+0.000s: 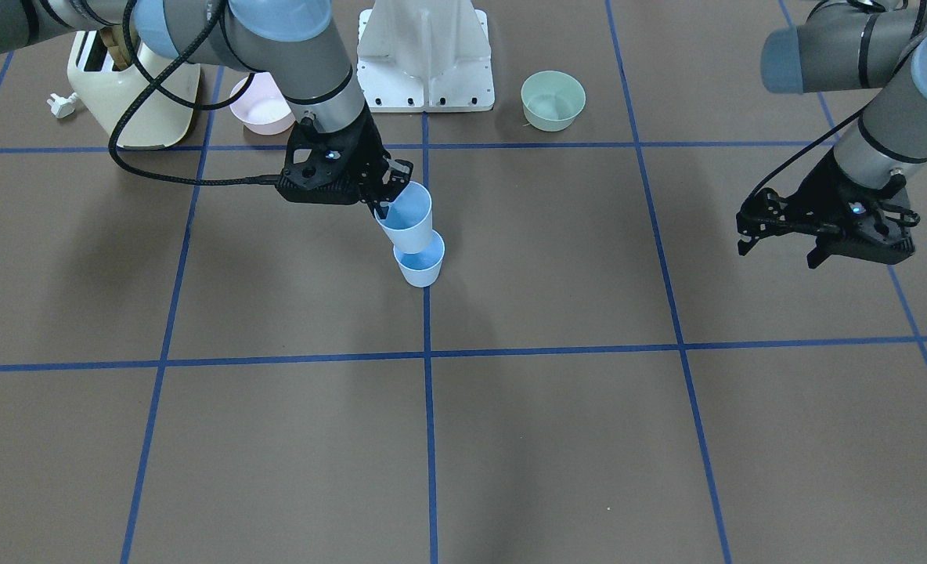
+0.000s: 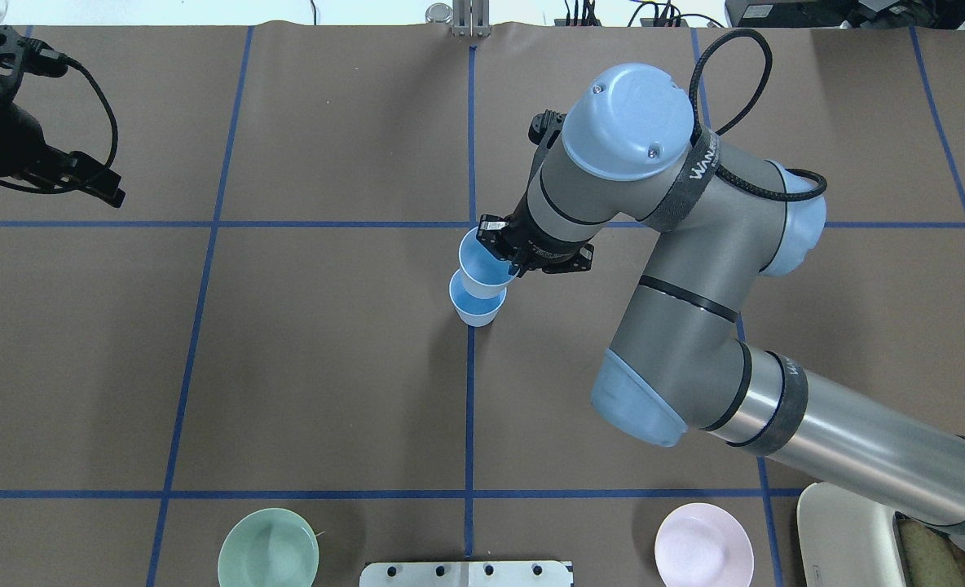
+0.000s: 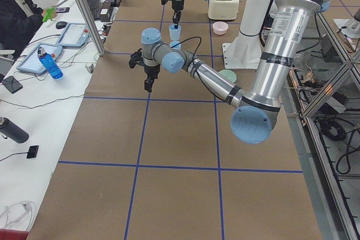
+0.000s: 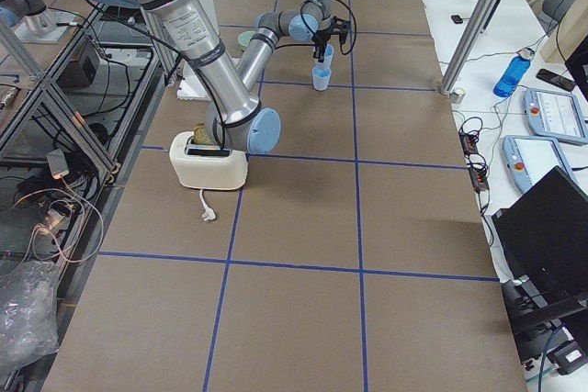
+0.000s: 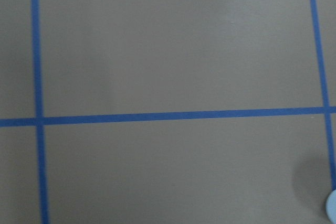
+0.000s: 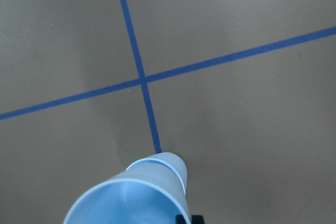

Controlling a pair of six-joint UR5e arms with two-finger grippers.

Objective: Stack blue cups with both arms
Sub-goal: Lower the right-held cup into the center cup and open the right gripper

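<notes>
Left gripper point(image 1: 778, 254): hangs far out on the table's left side over the bare brown table covering point(image 2: 328, 367). Jaws are spread with nothing between them. It is well apart from both cups, so judging by that gap it has no part in the next move.

Centre: the lower pale-blue tapered plastic cup point(image 2: 476, 306) stands upright, mouth up, on a blue tape line point(image 2: 469, 391) near the table's middle. The upper pale-blue tapered plastic cup point(image 2: 477, 261) is directly over it, mouth up, long axis near vertical. The side views put its base right at the lower cup's rim. Can't tell whether the base is inside the mouth. The axes look roughly lined up, but perspective makes the exact centring hard to judge.

Right gripper point(image 2: 505, 259): jaws pinch the upper cup at its rim, on the side toward the right arm. The target therefore lies below the held cup, to one side of the jaws. The likely next move is a short vertical drop, then release. The risk is an off-centre base catching the lower rim and tipping the free-standing cup.

Nothing stands near the stack. Well clear along the robot's edge are a pale-green bowl point(image 2: 268, 550), the white pedestal base point(image 2: 466, 573), a pink bowl point(image 2: 702, 545) and a cream toaster point(image 2: 845, 538).
</notes>
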